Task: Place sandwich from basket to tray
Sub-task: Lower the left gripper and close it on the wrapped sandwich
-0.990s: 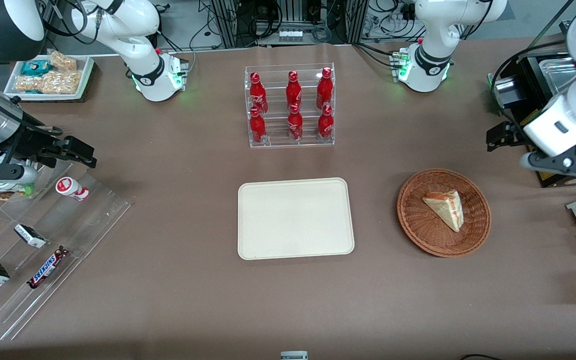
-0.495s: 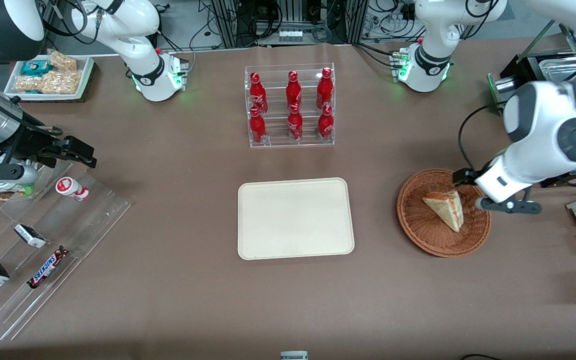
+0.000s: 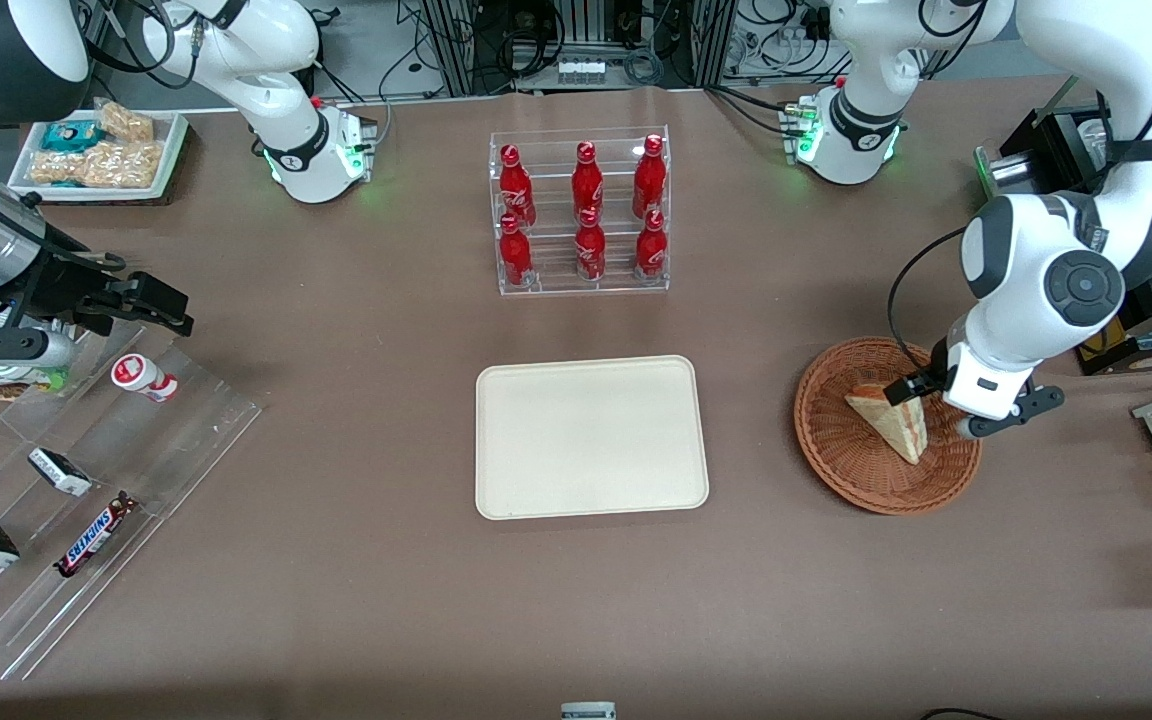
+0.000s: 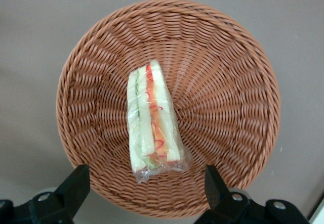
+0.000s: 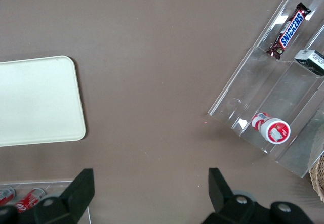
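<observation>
- The end effector (image 4: 144,183) hangs over the basket (image 3: 841,455), fingers (image 4: 76,181) spread wide apart, gripping nothing.
- In the wrist view the two fingertips sit either side of the sandwich's wide end, clear of it, not touching.
- From the front, the end effector (image 3: 921,400) sits above the basket's edge toward the working arm's end, just beside the sandwich (image 3: 891,415).
- The sandwich (image 4: 152,123) lies in the basket (image 4: 101,57), on the woven floor near the middle, wrapped in clear film.
- Its cut edge faces up at the wrist camera: pale bread, red-orange strips, a touch of green at the wide end.
- In the front view the wedge narrows to a tip that points toward the front camera.
- The basket rests on the brown worktop (image 3: 336,600), toward the working arm's end.
- The tray (image 3: 591,437) lies flat beside the basket, well apart from it, near the middle of the worktop, with nothing on it.
- Farther from the front camera than the tray stands a clear rack (image 3: 579,210) with six red bottles, upright in two rows.
- Toward the parked arm's end, a stepped clear rack (image 3: 96,490) holds a Snickers bar (image 3: 96,533), two dark-wrapped bars and a small red-and-white cup (image 3: 143,377) on its side.
- A white tray of snack bags (image 3: 101,150) sits at that end too, farther from the front camera.
</observation>
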